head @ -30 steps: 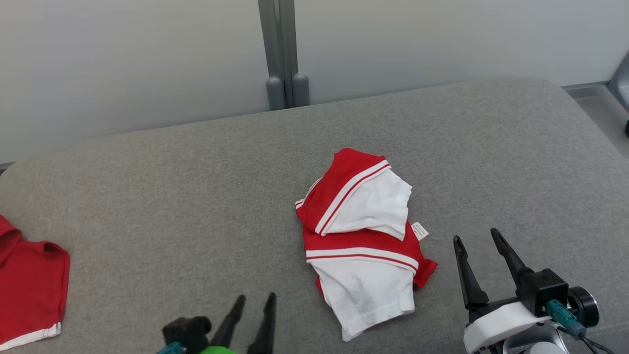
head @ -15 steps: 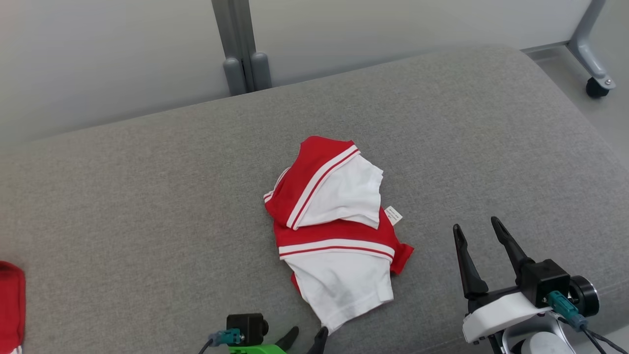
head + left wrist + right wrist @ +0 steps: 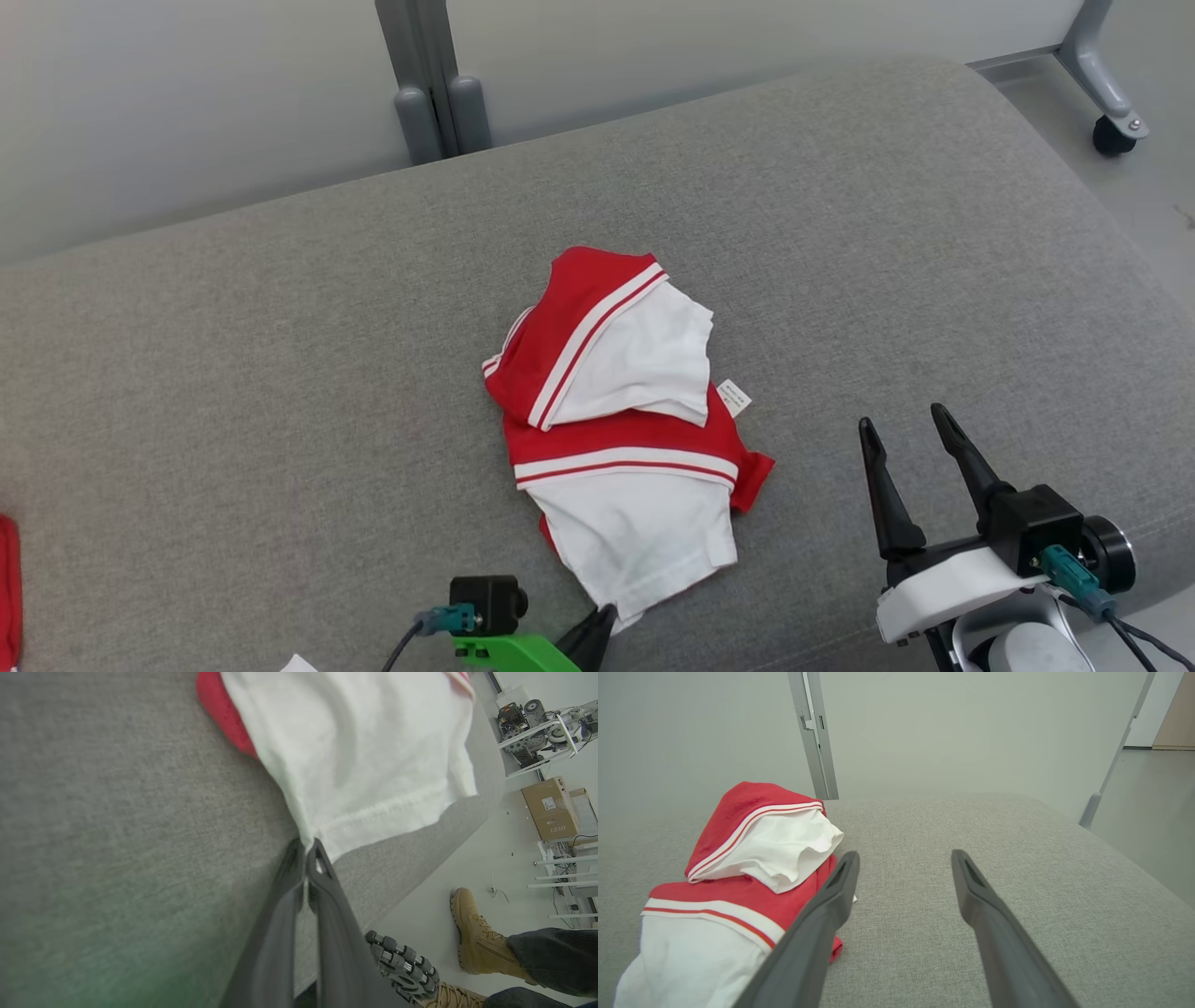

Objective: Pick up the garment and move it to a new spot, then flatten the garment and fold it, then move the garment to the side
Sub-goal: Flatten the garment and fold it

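— Since a second ago the left gripper (image 3: 602, 616) has crossed the grey surface to the near corner of the garment (image 3: 621, 439). The head camera has swung too, so the whole scene sits further left in the head view; the things themselves have not moved.

— And its fingers (image 3: 275, 933)?

— Clenched. The left wrist view shows both pressed together at their tips, with the corner of the white hem drawn to a point between them. They are grasping that corner.

— Where does the garment lie?

— Near the middle of the grey fabric-covered counter (image 3: 280, 373), crumpled, red and white with striped bands. A white part is folded over the red at the far end, a white panel spreads toward the robot, and a small white label (image 3: 734, 398) sticks out on the right.

— And the right gripper (image 3: 900, 418)?

— It is to the right of the garment and apart from it, its fingers released and spread wide with nothing between them. Its place in the head view has hardly changed.

— Anything else?

— A sliver of another red cloth (image 3: 7, 588) shows at the left edge of the head view, well apart from the garment. A grey post (image 3: 425, 75) stands behind the counter. The left wrist view catches a person's tan boot (image 3: 476, 938) on the floor beyond the counter's edge.
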### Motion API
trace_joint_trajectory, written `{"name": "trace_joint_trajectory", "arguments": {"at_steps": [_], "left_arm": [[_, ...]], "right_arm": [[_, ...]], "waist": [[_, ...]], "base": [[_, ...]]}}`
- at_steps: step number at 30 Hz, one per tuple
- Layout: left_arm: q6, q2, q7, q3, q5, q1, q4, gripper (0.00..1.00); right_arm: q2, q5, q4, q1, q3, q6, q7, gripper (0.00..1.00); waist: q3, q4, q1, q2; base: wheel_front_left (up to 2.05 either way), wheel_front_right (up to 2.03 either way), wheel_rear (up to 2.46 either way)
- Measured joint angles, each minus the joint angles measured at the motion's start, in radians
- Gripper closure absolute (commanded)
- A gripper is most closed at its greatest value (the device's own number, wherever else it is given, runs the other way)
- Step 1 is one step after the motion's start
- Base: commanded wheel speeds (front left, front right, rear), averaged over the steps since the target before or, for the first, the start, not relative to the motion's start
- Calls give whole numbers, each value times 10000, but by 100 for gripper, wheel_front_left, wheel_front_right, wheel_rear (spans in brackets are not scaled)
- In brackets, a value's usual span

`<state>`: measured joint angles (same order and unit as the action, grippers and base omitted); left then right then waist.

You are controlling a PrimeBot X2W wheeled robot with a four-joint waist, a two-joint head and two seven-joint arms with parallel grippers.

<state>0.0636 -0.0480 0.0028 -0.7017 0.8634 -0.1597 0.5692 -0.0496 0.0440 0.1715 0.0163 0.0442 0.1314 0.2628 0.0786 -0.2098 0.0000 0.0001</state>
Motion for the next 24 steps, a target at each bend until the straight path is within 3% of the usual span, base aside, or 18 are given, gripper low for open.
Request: {"name": "trace_joint_trajectory", "arguments": {"at_steps": [3,6,9,13,15,19,24], "left_arm": [[132,10,-148,92,290,-17,-173,100],[230,-539,-221,796,844,-14,-1530,100],[176,-1595,297,1281,1007,-99,-3308,100],[-307,-3269,1496,2307,1335,-856,-5802,100],[-596,-3730,2013,2968,1856,-1304,-6600,100],[-1175,-4893,2569,4088,1801,-2530,-6941,100],[-1252,-5465,2964,4527,1735,-3744,-6316,100]], "right_arm": [[4,4,29,1,-13,0,0,0],[2,42,27,-22,-173,0,0,0],[-2,46,23,-117,-221,0,0,0],[2,144,4,-125,-121,0,0,0],[2,198,13,-101,-25,0,0,0],[4,351,77,84,280,0,0,0],[2,456,171,164,453,0,0,0]], "waist": [[-68,25,0,0],[-176,102,0,0],[-226,260,0,0],[-291,484,0,0],[-317,565,0,0],[-372,526,0,0],[-446,284,0,0]], "base": [[0,0,0],[0,0,0],[0,0,0],[0,0,0],[0,0,0],[0,0,0],[0,0,0]]}}
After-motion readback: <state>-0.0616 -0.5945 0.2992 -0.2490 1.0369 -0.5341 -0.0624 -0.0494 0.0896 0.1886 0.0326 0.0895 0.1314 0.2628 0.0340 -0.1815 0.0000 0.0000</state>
